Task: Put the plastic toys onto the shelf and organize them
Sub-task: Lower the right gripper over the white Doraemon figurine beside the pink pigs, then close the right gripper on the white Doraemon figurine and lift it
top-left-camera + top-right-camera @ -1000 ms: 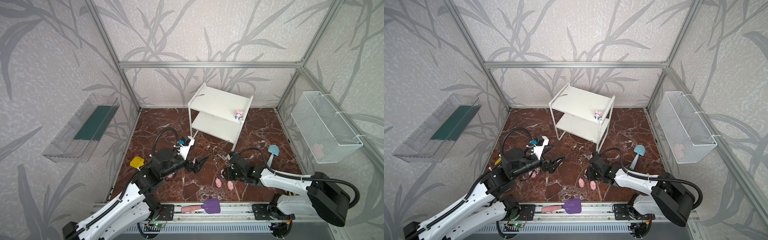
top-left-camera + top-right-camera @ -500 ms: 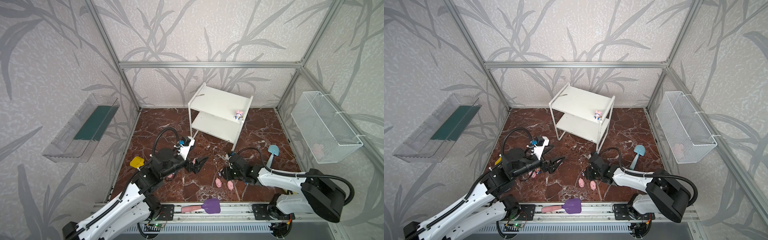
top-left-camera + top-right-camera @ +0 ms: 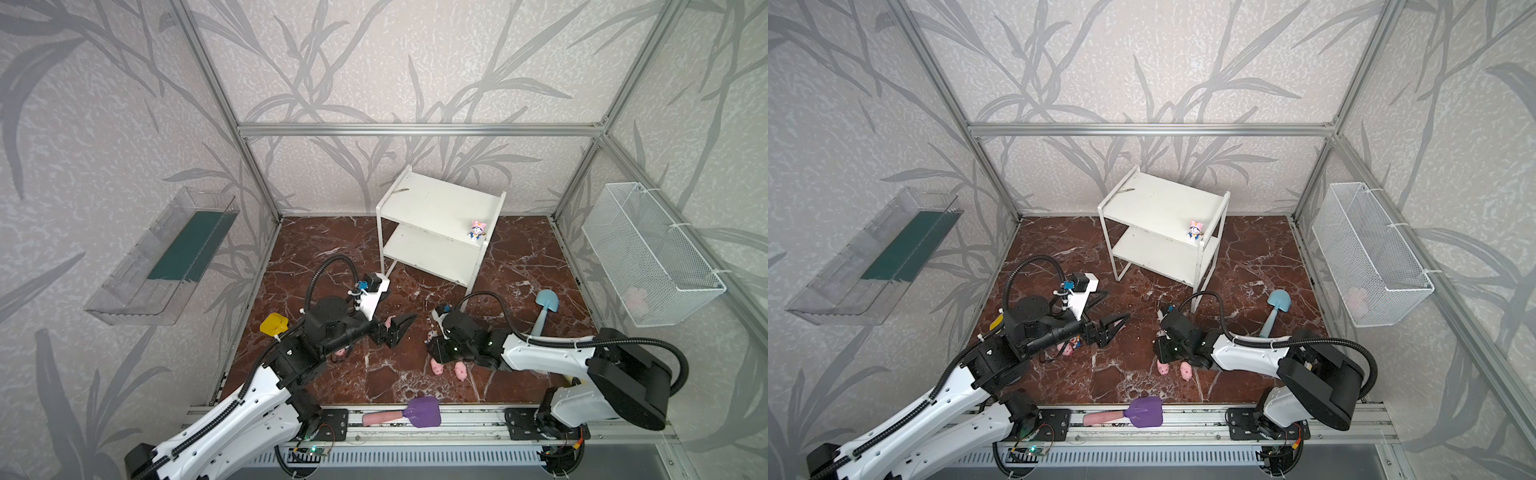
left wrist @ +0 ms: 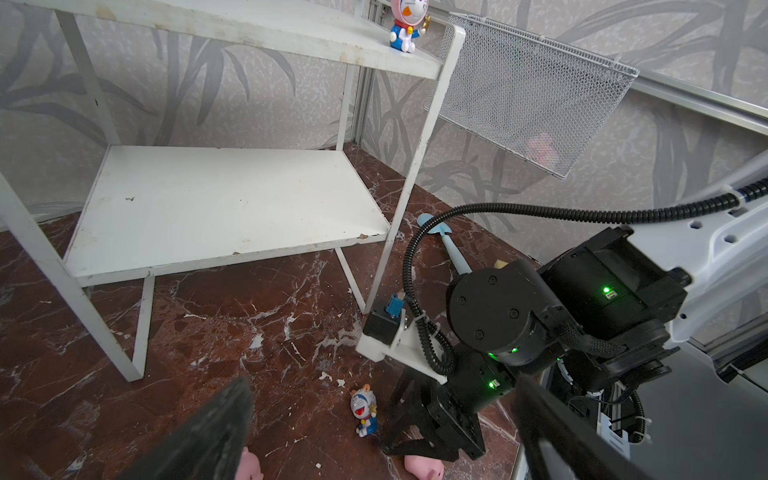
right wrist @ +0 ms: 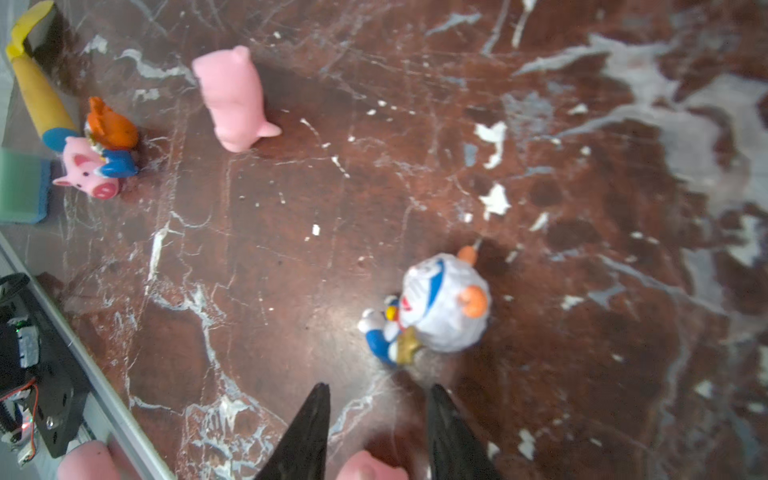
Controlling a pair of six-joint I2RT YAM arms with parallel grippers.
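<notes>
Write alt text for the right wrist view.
The right end effector hangs open over a red-brown marble floor, a pink pig showing between its fingers. Just ahead is a white-hatted figurine; farther off, another pig.

The tabletop (image 3: 320, 245) is glossy red-brown marble, veined white and flecked with pale chips. The shelf (image 3: 436, 199) has matt white painted boards, scuffed and chipped at the edges, on thin white metal legs. The white-hatted figurine (image 5: 444, 307) is shiny hard plastic. The pink pig (image 5: 232, 95) looks matt, perhaps soft rubber, though blur hides its texture. The right end effector (image 5: 378, 392) has matt black fingers (image 5: 309, 436). The basket (image 3: 648, 249) is white wire mesh, the tray (image 3: 137, 274) clear plastic.
</notes>
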